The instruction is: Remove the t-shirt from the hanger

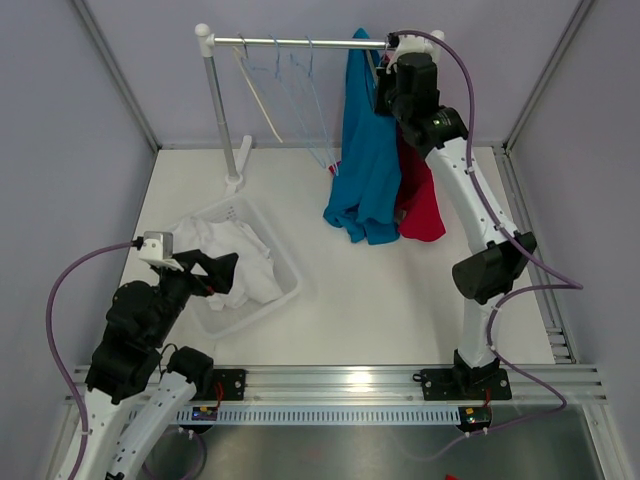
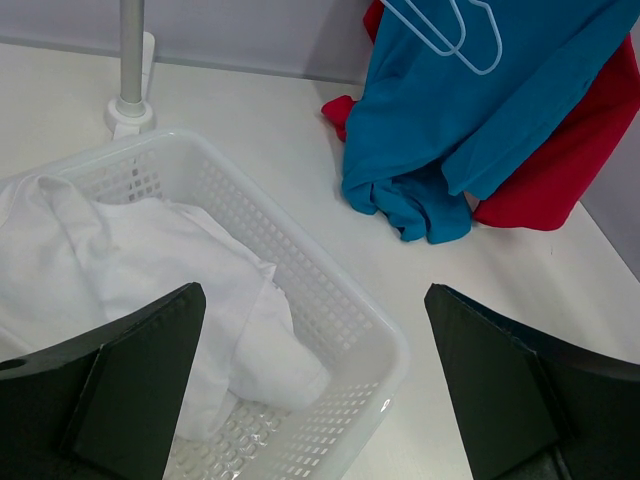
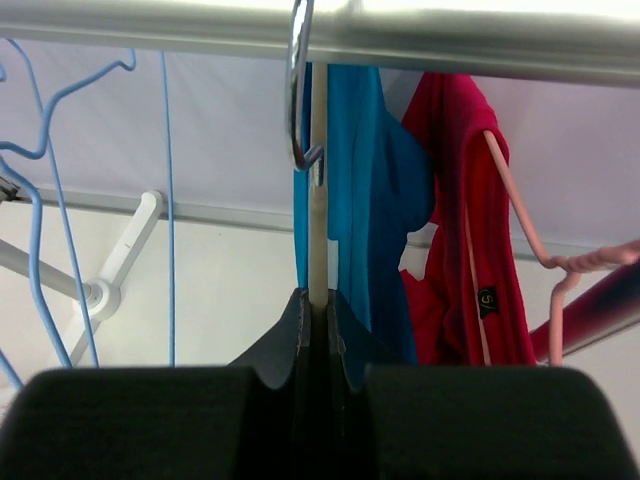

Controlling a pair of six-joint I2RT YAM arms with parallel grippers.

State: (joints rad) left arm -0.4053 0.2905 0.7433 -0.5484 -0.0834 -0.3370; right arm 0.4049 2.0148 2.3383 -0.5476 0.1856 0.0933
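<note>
Right wrist cam: right gripper is pinched together on the cream hanger neck, just under its metal hook, which hangs on the rail. The blue t-shirt is on that hanger. The red t-shirt is next to it on a pink hanger. The top cam can't show that grip, since the wrist body covers it. It does show both shirts hanging full length with their hems bunched on the table, and blue wire hangers bare further left on the rail. Left wrist cam: left gripper has its fingers wide apart, holding nothing, above the white basket, which holds a white garment.
</note>
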